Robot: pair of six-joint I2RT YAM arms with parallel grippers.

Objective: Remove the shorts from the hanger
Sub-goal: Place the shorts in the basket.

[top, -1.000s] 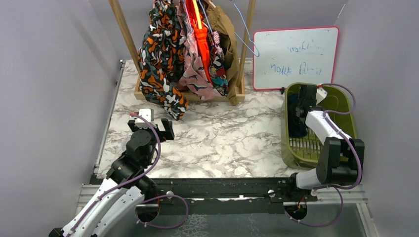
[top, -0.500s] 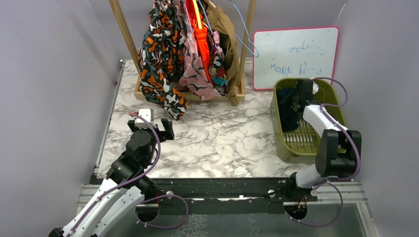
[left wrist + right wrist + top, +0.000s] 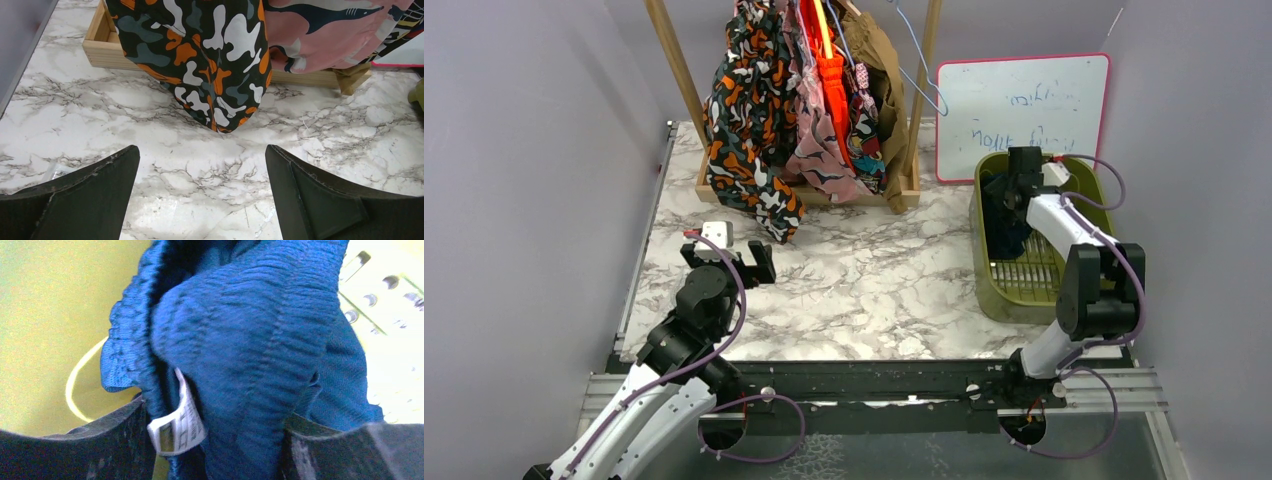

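Note:
Several shorts hang on the wooden rack: blotch print (image 3: 744, 120), pink print (image 3: 819, 150), bright orange (image 3: 832, 70), multicolour (image 3: 866, 140) and tan (image 3: 879, 70). The navy shorts (image 3: 1002, 215) lie in the green basket (image 3: 1024, 300). My right gripper (image 3: 1014, 185) is down in the basket, its jaws spread wide with the navy fabric (image 3: 250, 340) and its white label (image 3: 177, 427) bunched between them. My left gripper (image 3: 729, 262) is open and empty over the marble. The blotch shorts' hem (image 3: 210, 55) hangs just ahead of it.
A whiteboard (image 3: 1022, 115) leans at the back right behind the basket. The rack's wooden base (image 3: 904, 190) and uprights stand at the back centre, with an empty blue wire hanger (image 3: 919, 60) on the right. Grey walls close in both sides.
My right arm has swung left and toward the back. The green basket has slid left with it, the navy shorts still inside. The left arm has barely moved.

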